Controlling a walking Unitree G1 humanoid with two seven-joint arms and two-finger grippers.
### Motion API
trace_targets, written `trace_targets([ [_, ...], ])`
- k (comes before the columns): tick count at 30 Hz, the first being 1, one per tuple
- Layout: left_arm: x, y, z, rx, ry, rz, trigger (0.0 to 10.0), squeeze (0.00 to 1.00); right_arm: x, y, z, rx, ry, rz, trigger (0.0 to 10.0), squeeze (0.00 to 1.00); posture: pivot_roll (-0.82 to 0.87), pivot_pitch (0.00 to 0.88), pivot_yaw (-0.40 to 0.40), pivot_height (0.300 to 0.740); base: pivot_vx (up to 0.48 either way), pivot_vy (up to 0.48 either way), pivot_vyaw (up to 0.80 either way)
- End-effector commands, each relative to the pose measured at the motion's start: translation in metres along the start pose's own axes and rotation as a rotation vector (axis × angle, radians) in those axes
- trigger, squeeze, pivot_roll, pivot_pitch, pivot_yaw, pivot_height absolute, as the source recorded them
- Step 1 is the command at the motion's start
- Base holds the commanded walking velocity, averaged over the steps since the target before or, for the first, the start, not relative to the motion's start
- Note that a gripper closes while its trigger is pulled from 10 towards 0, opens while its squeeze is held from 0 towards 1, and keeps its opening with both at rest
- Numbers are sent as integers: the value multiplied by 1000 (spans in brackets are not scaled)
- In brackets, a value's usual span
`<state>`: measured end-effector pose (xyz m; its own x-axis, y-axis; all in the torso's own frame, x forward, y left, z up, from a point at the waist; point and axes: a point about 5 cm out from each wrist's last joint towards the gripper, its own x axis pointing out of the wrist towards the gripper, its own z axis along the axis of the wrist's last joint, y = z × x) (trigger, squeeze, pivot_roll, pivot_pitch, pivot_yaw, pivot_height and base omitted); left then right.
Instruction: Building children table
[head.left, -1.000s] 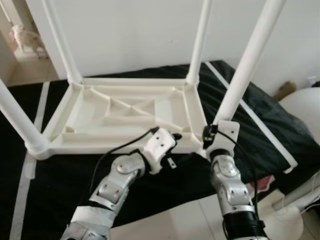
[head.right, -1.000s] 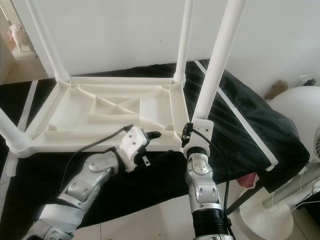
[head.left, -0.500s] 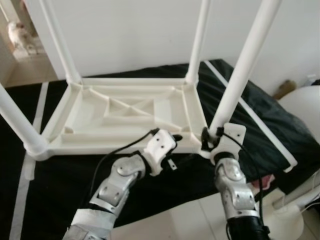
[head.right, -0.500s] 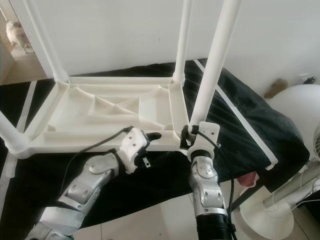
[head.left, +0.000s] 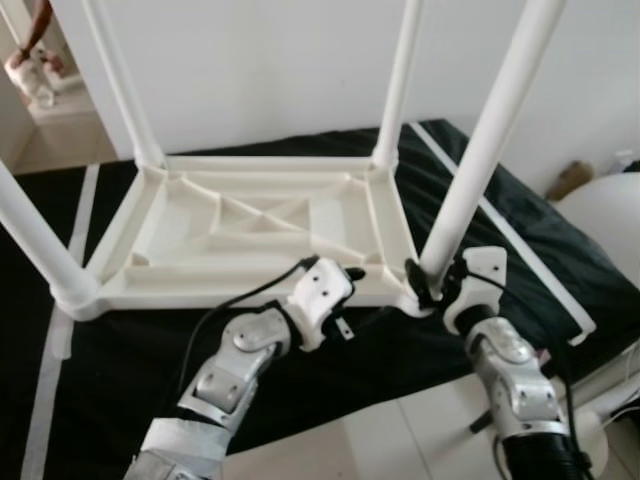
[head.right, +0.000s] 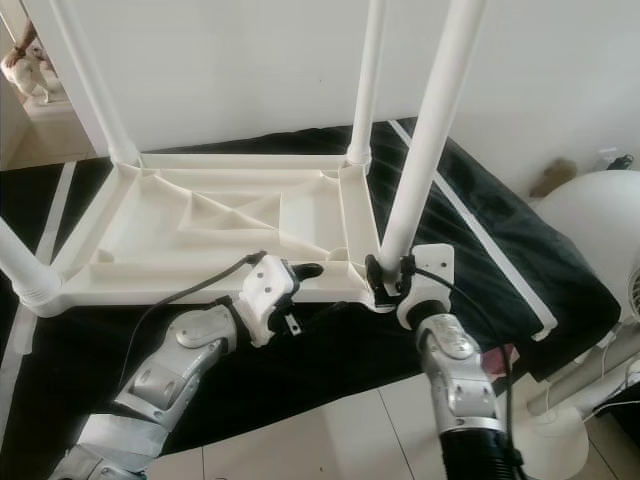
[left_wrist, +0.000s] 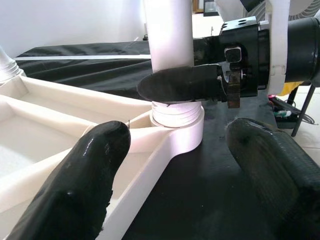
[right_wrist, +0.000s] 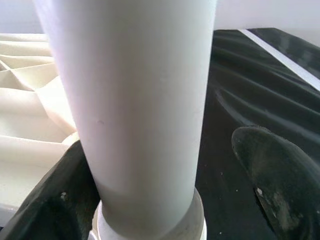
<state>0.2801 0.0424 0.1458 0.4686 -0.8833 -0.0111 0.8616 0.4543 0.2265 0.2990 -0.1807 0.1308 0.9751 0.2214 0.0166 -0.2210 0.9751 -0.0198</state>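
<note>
Nearest me, the robot's left tool (head.left: 350, 272) rests at the near rim of the upturned white plastic children's table (head.left: 250, 235), its 2 black fingers spread apart and holding nothing, pointing right toward the near-right corner. Just right of it, the right tool (head.right: 385, 275) sits at the foot of the near-right white round plastic leg (head.left: 490, 140), 1 black finger (left_wrist: 180, 85) on each side of the tube just above its socket. The far finger stands off the tube in the right wrist view, so I cannot tell if the grip is truly closed.

The leg's long axis runs straight up from the corner socket, so any twist or push to seat it falls to the right arm, which is nearer.

The table lies legs-up on a black cloth (head.left: 120, 350) spread over a work table, 4 legs standing.

Against 1 second ago, the right forearm has swung out to the right and its wrist turned, while the left arm has stayed put.
</note>
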Motion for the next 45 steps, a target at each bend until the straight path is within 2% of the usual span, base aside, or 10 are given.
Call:
trace_targets([
  [1,1,-2,-1,5,14,-4,10000,0,2,-3,0,-22,3,52,10000,0,-74,0,1,740,0,0,0],
  [10,-1,0,1,13,14,0,10000,0,17,-6,2,-132,52,262,10000,0,-67,0,1,740,0,0,0],
  [11,-1,1,1,14,14,0,10000,0,19,-6,2,-142,49,273,4745,0,-67,0,1,740,0,0,0],
  [12,-1,1,1,14,14,0,10000,0,19,-6,2,-142,49,273,4745,0,-67,0,1,740,0,0,0],
  [13,-1,1,2,15,13,2,10000,0,20,-6,3,-141,52,286,392,0,-61,0,1,740,0,0,0],
  [14,-2,1,3,16,12,2,10000,0,22,-6,3,-149,54,302,0,0,-55,0,0,740,0,0,0],
  [25,-8,3,3,24,24,14,10000,0,20,-8,-6,-140,90,357,0,0,-41,0,-3,740,0,0,0],
  [26,-8,2,3,21,24,12,10000,0,19,-6,-8,-117,95,348,10000,0,-43,0,-3,740,0,0,0],
  [34,-9,-2,2,11,29,7,10000,0,18,-7,-9,-65,102,240,10000,0,-48,2,-5,740,0,0,0],
  [45,-10,-6,1,-4,32,14,10000,0,13,2,-12,75,111,-43,10000,0,-51,23,-13,740,0,0,0],
])
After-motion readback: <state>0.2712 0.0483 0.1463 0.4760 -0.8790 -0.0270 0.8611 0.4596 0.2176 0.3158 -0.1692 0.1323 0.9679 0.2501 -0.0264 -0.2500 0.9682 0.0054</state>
